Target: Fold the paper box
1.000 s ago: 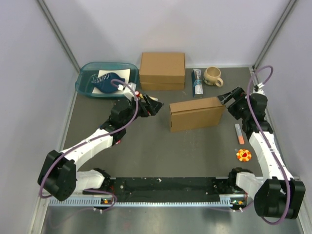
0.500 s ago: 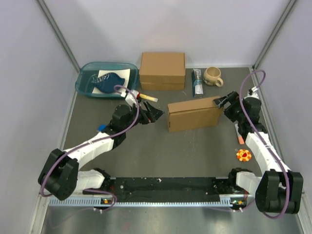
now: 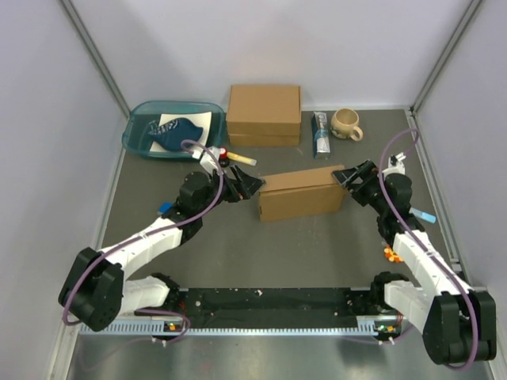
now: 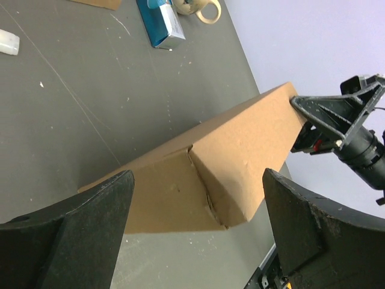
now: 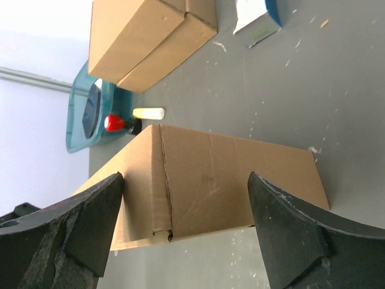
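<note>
Centre of the top view: the paper box [image 3: 301, 196], which I judge light, stiff but easily dented, lies between my left claw [image 3: 253, 186] and my right claw [image 3: 342, 176], both spread wide and holding nothing; its short ends look best for gripping.

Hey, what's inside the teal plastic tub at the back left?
The teal tub holds a white sheet with a dark blue object lying partly on it. Anything under them is covered, and the object is too small to identify.
</note>
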Controlling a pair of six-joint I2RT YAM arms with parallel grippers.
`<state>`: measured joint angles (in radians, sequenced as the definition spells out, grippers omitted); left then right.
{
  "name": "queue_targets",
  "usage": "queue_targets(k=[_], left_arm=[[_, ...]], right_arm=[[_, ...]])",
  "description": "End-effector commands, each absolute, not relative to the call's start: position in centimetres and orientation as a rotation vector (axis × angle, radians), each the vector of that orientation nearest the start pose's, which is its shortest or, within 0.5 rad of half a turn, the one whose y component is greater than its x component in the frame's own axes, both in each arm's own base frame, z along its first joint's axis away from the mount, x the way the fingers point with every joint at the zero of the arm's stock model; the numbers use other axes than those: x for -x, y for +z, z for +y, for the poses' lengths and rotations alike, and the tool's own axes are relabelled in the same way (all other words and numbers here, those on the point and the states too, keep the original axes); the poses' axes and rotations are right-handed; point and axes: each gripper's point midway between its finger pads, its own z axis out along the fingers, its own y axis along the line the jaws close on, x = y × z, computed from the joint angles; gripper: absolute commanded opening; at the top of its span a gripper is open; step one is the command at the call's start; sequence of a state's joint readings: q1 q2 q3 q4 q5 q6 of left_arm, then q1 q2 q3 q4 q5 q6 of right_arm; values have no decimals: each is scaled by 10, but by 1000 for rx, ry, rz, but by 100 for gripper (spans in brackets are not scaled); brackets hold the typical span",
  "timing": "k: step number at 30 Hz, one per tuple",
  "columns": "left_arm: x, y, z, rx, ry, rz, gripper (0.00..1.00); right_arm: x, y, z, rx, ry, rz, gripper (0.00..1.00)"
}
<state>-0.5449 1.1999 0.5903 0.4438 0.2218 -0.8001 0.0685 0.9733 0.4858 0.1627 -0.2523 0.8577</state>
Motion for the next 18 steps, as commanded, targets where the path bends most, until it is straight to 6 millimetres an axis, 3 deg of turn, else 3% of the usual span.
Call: queue_targets(k=[1,13,18], left_arm=[[-302,218,-254,46,-1110,1822,94],[-286,209,-245,48,-1202,1794,88],[-285,200,-245,42,-1263,1804,77]], right_arm=[[-295,134,112,-618,874,2012,83],[-283,115,116,-620,873,2046,82],[-286,113,118,-616,882,2051,82]])
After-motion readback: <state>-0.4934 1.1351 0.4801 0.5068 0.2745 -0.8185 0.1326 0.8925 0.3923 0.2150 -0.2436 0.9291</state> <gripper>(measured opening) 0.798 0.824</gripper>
